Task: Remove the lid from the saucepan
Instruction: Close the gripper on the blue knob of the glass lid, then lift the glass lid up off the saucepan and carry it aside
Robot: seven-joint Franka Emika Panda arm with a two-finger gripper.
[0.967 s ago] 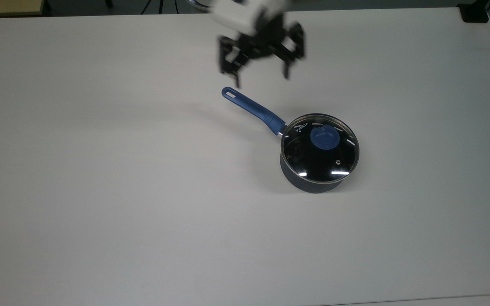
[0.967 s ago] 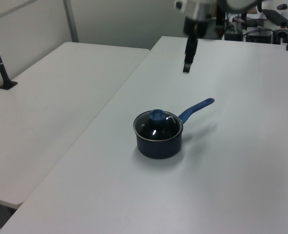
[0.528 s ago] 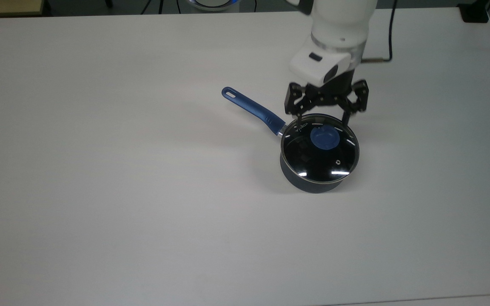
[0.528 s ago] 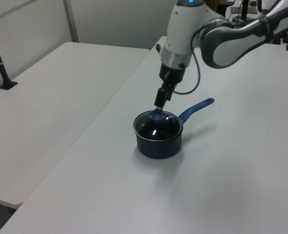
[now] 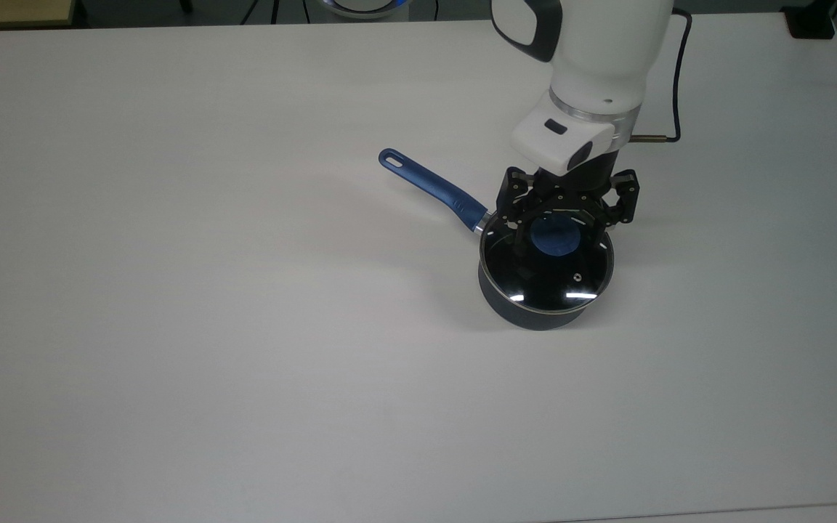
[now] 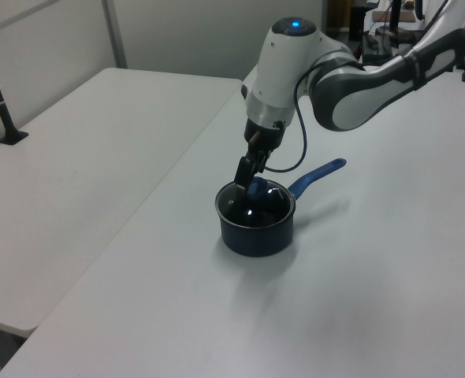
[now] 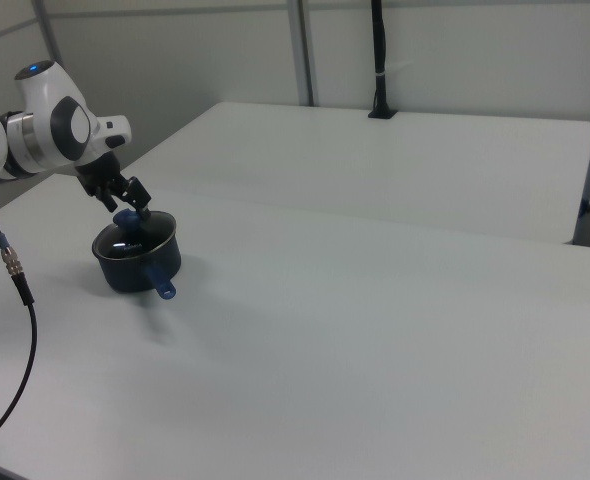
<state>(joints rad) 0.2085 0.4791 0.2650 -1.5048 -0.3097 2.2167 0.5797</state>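
Fingers (image 5: 519,240) of the gripper (image 5: 555,240) stood apart on either side of the blue knob (image 5: 556,237) — not yet closed — with the lid (image 5: 546,272) seated on the saucepan (image 5: 527,311) on the table (image 5: 171,290).

From where I stand, no lettering, brand, number or sign can be read anywhere. The glass lid (image 5: 546,263) carries bright glints near its rim, but nothing legible, and the arm's white housing (image 5: 562,142) bears no readable marking.
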